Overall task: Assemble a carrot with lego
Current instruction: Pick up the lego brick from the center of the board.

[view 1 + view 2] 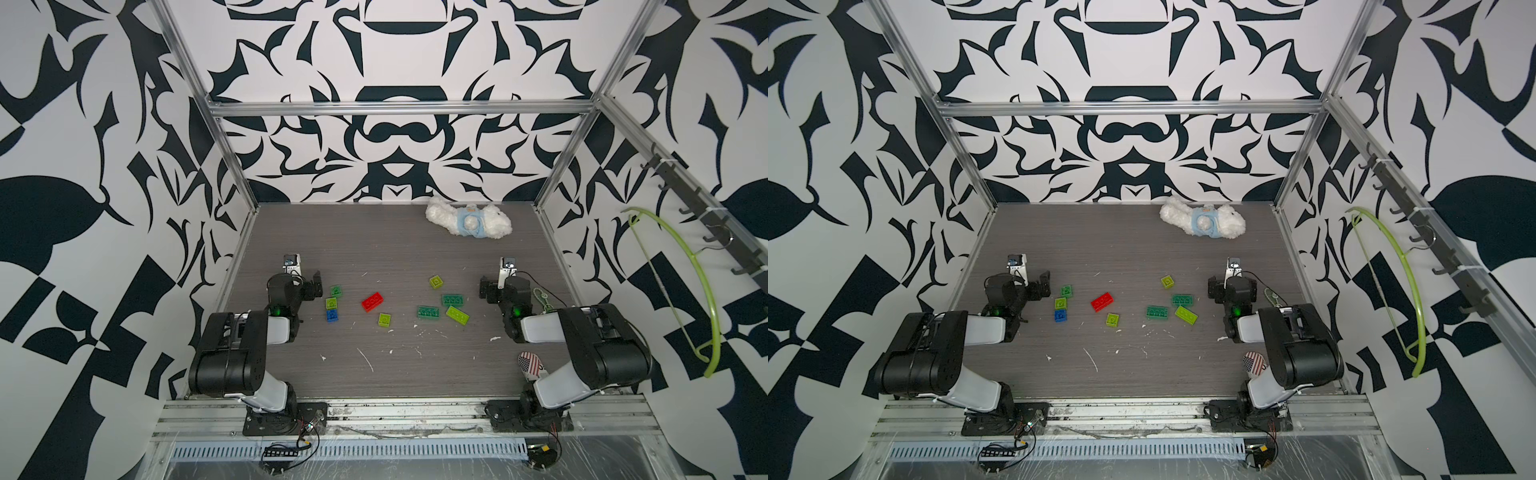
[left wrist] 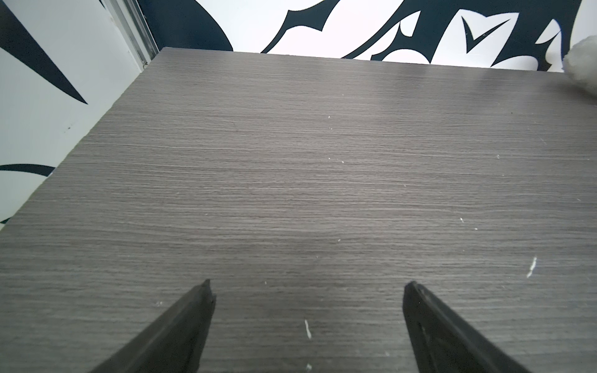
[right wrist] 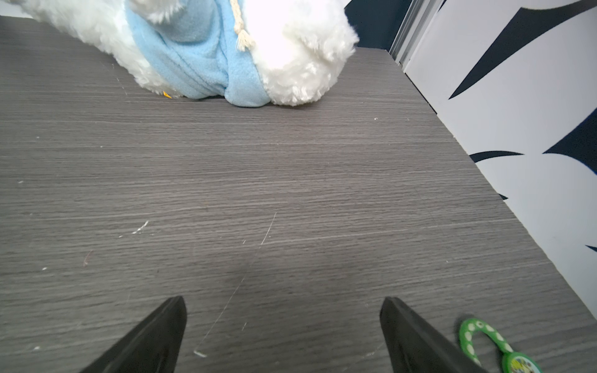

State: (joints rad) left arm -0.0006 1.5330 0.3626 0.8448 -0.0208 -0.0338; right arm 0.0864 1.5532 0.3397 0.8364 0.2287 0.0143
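The lego [image 1: 372, 302] is red, blue, lime and dark green; the table [image 1: 374, 249] is grey woodgrain.

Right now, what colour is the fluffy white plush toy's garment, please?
Its fleece garment is light blue; right wrist view.

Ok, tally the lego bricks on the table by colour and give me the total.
Red brick: 1
Blue brick: 1
Lime bricks: 4
Green bricks: 3
Total: 9
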